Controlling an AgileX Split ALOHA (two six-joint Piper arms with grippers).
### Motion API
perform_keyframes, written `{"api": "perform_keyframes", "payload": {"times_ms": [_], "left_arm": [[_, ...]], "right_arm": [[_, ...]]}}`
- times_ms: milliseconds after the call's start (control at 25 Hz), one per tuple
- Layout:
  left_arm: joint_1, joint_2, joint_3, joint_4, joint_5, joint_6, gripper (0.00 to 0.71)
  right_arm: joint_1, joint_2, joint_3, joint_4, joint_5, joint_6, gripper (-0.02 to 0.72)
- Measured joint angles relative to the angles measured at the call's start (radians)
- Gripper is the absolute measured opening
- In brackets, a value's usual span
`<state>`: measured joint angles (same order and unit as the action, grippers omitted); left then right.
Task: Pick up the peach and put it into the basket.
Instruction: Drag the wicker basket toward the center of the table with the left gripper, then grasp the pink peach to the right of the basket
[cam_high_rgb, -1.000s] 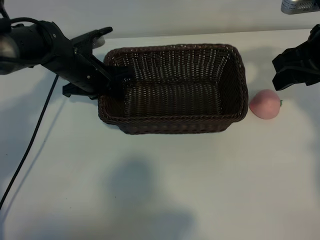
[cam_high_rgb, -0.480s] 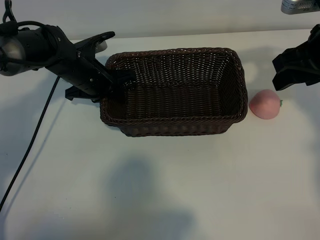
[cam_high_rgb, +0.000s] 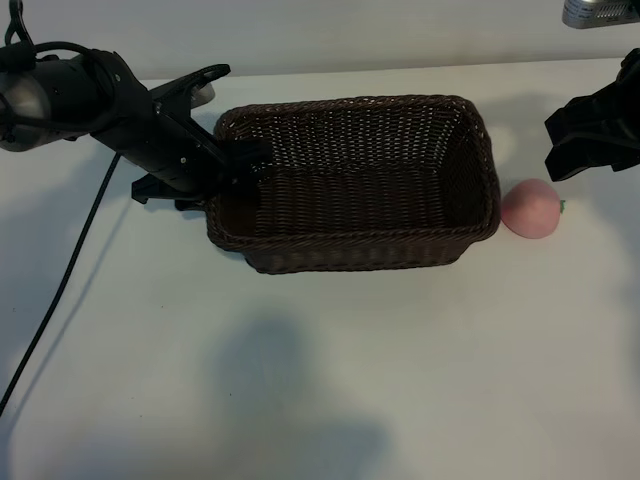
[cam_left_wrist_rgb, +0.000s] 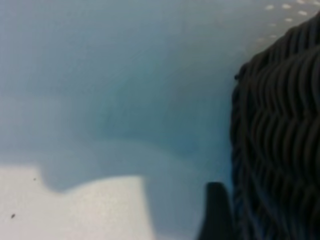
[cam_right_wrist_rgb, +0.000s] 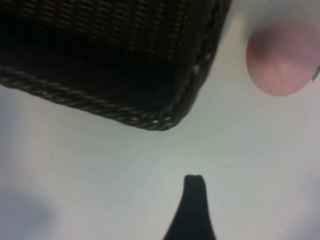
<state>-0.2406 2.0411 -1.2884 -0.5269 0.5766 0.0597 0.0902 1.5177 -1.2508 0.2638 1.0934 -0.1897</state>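
The dark brown wicker basket (cam_high_rgb: 350, 238) sits mid-table. My left gripper (cam_high_rgb: 228, 170) is at its left end wall, one finger inside and the other outside, jaws apart. In the left wrist view one dark finger (cam_left_wrist_rgb: 215, 210) stands right beside the woven basket (cam_left_wrist_rgb: 280, 125) wall. The pink peach (cam_high_rgb: 530, 208) lies on the table just off the basket's right end, nearly touching it. My right gripper (cam_high_rgb: 562, 140) hovers open behind and above the peach, holding nothing. The right wrist view shows the peach (cam_right_wrist_rgb: 280, 62), the basket (cam_right_wrist_rgb: 125, 112) corner and one finger (cam_right_wrist_rgb: 194, 200) over bare table.
A black cable (cam_high_rgb: 60, 290) runs from the left arm down across the table's left side. A silver object (cam_high_rgb: 600, 12) sits at the back right edge. White tabletop stretches in front of the basket.
The basket has slid a little to the right, closing on the peach, and its left end has settled lower. The left gripper has loosened at the wall. The right arm has not moved.
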Motion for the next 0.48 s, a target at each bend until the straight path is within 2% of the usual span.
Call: {"api": "perform_keyframes", "payload": {"times_ms": [80,160,480], "left_arm": [[0.000,-0.008,0.000,0.012,0.010,-0.012,0.623],[0.000,-0.022,0.000,0.026,0.016,-0.023,0.663],[0.000,-0.106,0.000,0.162,0.051,-0.126,0.663]], "right_arm": [[0.000,0.000,0.000,0.000,0.000,0.000,0.595],[0.000,0.000,0.000,0.000,0.000,0.000,0.595],[0.000,0.000,0.000,0.000,0.000,0.000,0.595]]}}
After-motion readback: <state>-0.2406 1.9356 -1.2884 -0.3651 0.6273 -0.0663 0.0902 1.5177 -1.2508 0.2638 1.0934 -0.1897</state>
